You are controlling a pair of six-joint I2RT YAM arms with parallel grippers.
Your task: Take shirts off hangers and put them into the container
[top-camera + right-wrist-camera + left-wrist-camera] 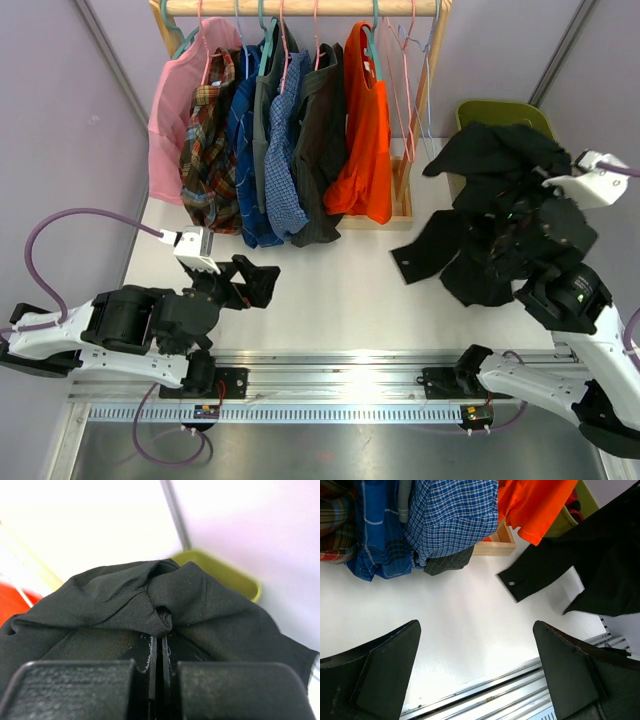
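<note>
- The black shirt (490,215) is hanging in a crumpled bunch at the right of the white desk (330,290). It is covering the near part of the olive-green container (500,112), and one cuffed sleeve is trailing onto the desk.
- The right gripper (159,667) is pinching a gathered fold of this shirt, with its jaws pressed almost together. The cloth is looking matte, smooth and finely knitted.
- The left gripper (250,283) is hovering high over the desk's left side, spread wide and holding nothing.
- Seven shirts are hanging from the wooden rail (300,8), as far as the overlap is letting me count:
  - pink shirt (175,110)
  - brown-red plaid shirt (208,160)
  - blue shirt (245,150)
  - grey shirt (262,110)
  - blue checked shirt (285,160)
  - dark grey shirt (320,150)
  - orange shirt (365,140)
- Thin, bare wire hangers (405,80) are dangling at the rail's right end. I cannot count them exactly.
- One container is showing, a smooth plastic one with a flared rim.
</note>
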